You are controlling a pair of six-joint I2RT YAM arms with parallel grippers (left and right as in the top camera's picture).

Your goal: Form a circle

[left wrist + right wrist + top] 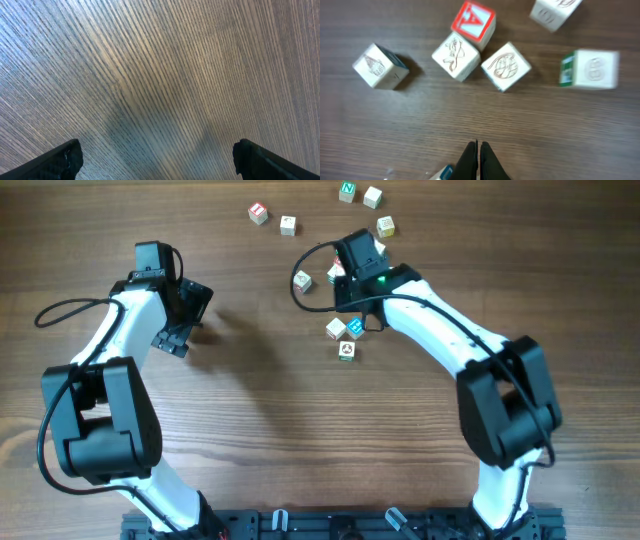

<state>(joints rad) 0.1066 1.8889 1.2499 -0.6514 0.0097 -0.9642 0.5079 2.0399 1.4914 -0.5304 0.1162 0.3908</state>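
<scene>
Hovering over the counter with the right pincer pressed together and empty, tips pointing at a tight cluster of three cubes just ahead, the red A cube at its back. Lying scattered across the counter's middle and back, forming no ring yet, all nearer this arm. Idling well apart with the left pincer spread wide. Possibly hiding further cubes beneath that arm.

Overhead's evenly lit and sharp; bluish glare on the brown wood-grain table in left wrist view; right wrist view's kinda blurry
</scene>
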